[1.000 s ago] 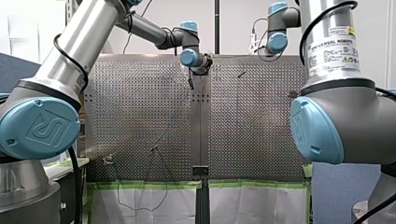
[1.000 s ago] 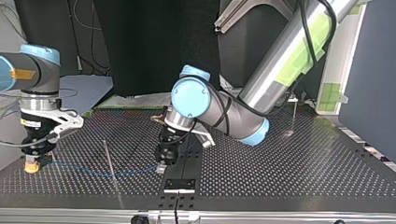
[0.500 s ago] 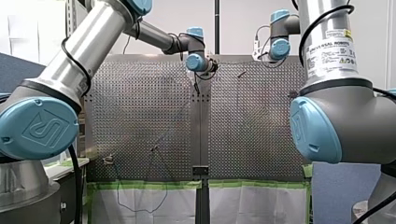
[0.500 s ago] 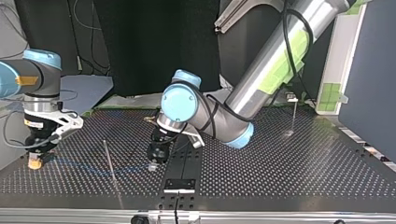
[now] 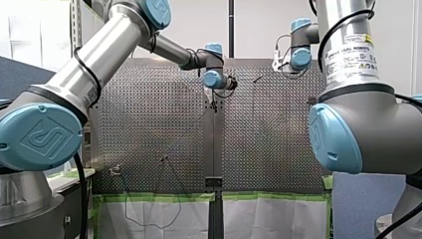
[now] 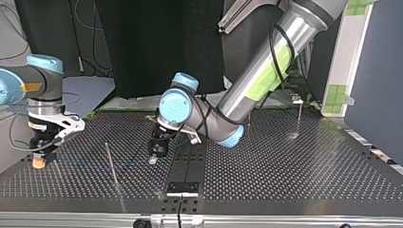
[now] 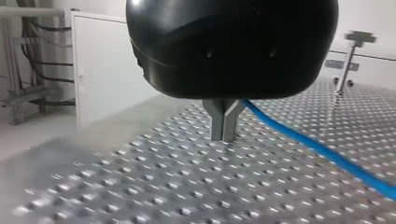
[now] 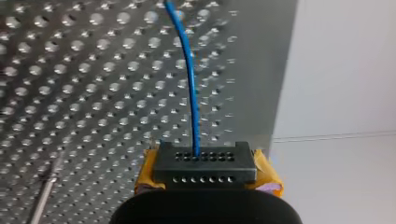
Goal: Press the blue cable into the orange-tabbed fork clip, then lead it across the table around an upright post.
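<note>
Left wrist: left tool (image 7: 223,133), metal fingers clenched on cable (image 7: 317,147), which trails over the desk (image 7: 163,186).
Right wrist: right tool (image 8: 205,164), yellow pads grasping a dark block, from which the cable runs.
Top: cable faint between the tools, near post (image 6: 110,161).
Front: cable indiscernible.
</note>
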Action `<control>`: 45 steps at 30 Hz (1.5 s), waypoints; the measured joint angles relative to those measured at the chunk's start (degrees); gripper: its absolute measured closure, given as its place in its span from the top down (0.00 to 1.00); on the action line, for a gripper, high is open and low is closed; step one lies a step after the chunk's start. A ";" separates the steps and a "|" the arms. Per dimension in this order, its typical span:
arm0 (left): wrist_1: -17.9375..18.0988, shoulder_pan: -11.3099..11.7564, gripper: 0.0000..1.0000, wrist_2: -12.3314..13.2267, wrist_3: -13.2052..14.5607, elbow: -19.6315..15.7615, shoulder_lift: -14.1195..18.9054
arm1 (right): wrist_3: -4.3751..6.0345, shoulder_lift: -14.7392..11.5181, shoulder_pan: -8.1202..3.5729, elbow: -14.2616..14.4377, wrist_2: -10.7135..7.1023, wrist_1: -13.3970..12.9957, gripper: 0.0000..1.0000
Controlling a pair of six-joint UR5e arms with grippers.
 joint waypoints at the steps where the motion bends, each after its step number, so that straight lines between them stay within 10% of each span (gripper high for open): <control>1: 0.04 -0.02 0.00 0.01 0.00 0.02 -0.21 | -0.02 0.25 0.01 0.01 -0.03 0.01 0.00; 20: 0.13 -0.01 0.00 -0.62 0.92 -0.04 -3.34 | -0.06 3.53 1.06 5.04 0.05 -2.04 0.00; 32: -0.26 -0.09 0.00 -1.24 1.68 -0.03 -3.54 | 0.44 4.26 2.34 11.78 0.51 -8.24 0.00; 45: -0.99 -0.14 0.00 -2.92 3.19 -0.03 -3.55 | 0.26 10.53 3.82 19.36 0.94 -15.29 0.00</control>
